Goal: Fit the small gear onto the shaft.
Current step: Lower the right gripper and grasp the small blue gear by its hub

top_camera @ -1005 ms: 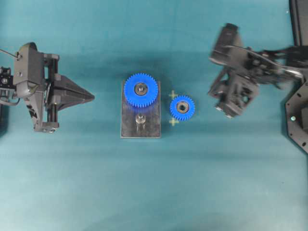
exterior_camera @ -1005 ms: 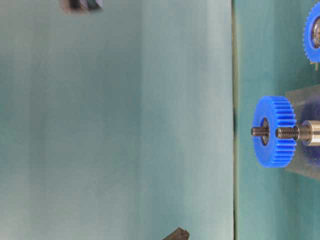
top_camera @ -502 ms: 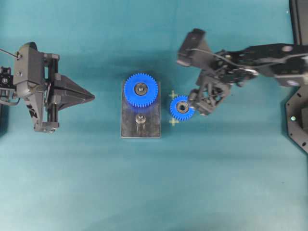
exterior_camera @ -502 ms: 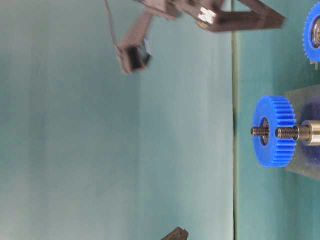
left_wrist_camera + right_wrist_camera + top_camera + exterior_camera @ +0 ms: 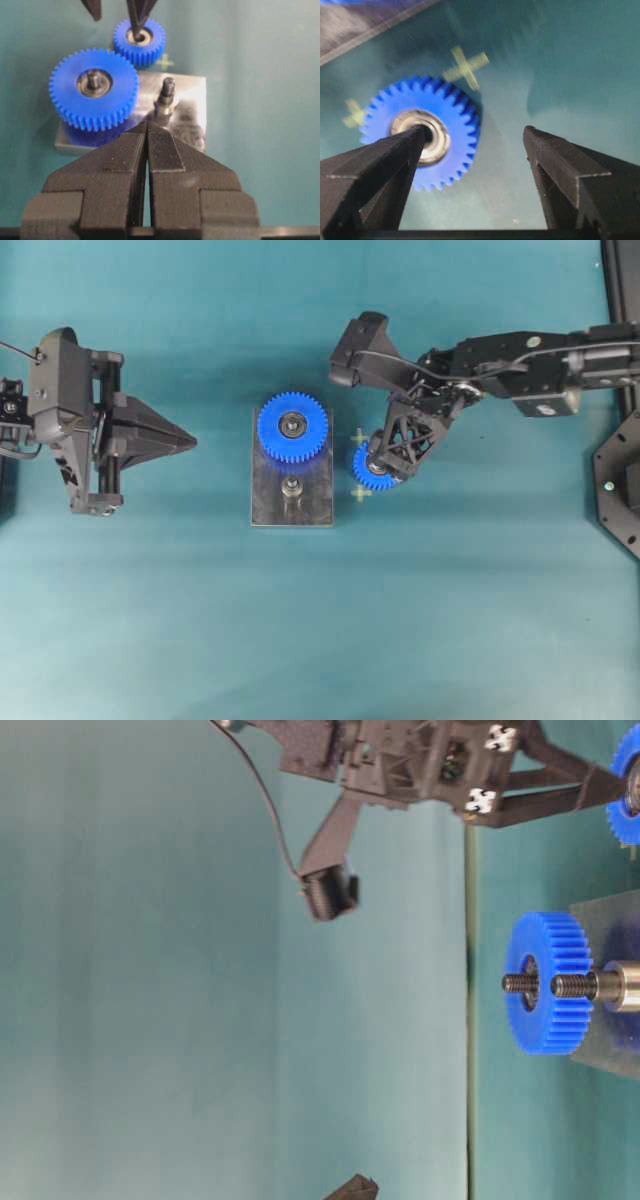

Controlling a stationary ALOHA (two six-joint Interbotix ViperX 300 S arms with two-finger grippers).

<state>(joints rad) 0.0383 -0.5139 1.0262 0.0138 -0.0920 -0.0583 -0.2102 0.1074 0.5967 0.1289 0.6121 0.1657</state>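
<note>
Blue and small, the small gear (image 5: 372,471) lies flat on the table (image 5: 450,620), just right of the grey plate (image 5: 268,508) holding the shaft (image 5: 291,486). Your right pincer (image 5: 472,137) is spread wide but off-centre over it; shift until both fingers straddle the teeth, then close. The left pincer (image 5: 147,131) stays clenched, empty.

No readable text; only yellow cross marks (image 5: 361,493) on the mat (image 5: 450,620).
</note>
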